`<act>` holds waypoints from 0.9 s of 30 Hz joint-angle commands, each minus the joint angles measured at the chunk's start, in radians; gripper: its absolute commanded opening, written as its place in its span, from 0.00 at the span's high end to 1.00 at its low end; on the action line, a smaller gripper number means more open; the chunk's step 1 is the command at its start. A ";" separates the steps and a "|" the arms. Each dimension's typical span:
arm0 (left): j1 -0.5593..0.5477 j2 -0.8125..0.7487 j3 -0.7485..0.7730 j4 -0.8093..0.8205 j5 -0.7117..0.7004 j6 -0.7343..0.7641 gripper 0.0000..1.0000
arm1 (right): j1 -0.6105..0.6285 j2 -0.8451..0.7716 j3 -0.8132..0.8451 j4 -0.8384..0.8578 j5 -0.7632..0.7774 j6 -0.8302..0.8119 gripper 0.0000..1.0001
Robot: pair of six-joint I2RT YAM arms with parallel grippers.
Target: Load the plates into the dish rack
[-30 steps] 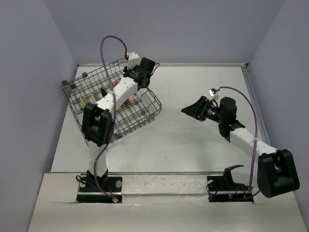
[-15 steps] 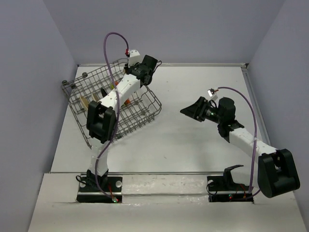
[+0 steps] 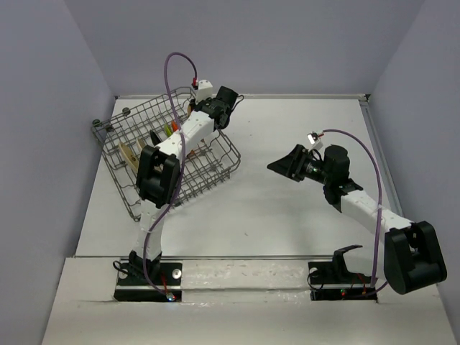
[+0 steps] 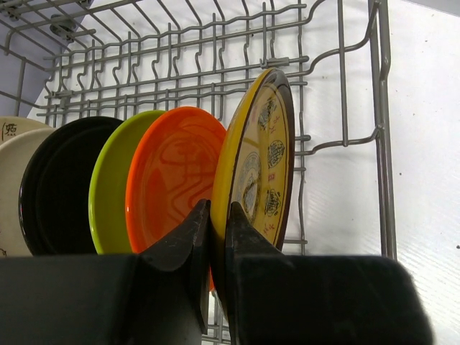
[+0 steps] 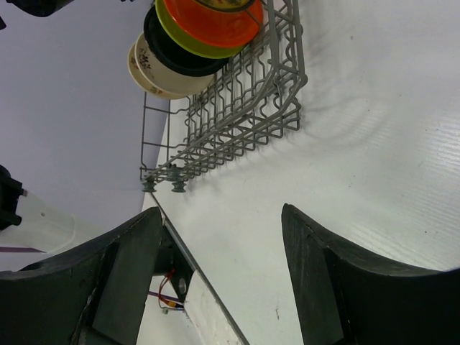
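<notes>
The dish rack (image 3: 215, 176) stands at the table's far left. In the left wrist view, plates stand upright between the tines of the dish rack (image 4: 338, 72): cream (image 4: 14, 151), black (image 4: 57, 187), lime green (image 4: 111, 187), orange (image 4: 172, 172) and yellow-brown patterned (image 4: 259, 165). My left gripper (image 4: 215, 215) is shut on the lower rim of the patterned plate; from above the left gripper (image 3: 208, 109) is over the rack's far side. My right gripper (image 3: 284, 164) is open and empty above the table's middle. The right wrist view shows the right gripper (image 5: 223, 273) facing the rack (image 5: 244, 108) and the orange plate (image 5: 215, 21).
Grey walls close the table on the left, far and right sides. A raised strip (image 3: 237, 256) runs along the near edge in front of both arm bases. My left forearm (image 3: 183, 136) lies across the rack.
My left wrist and elbow have shifted a little to the right and farther back over the rack. The right arm has barely moved.
</notes>
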 commanded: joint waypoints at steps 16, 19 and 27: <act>0.014 0.025 -0.061 0.079 -0.018 -0.046 0.95 | 0.006 -0.003 0.011 0.009 0.008 -0.031 0.27; 0.014 0.027 -0.081 0.086 -0.018 -0.053 0.94 | 0.006 0.000 0.011 0.011 0.009 -0.033 0.27; 0.014 -0.017 -0.123 0.118 -0.019 -0.038 0.80 | 0.006 -0.019 0.010 -0.012 0.049 -0.048 0.27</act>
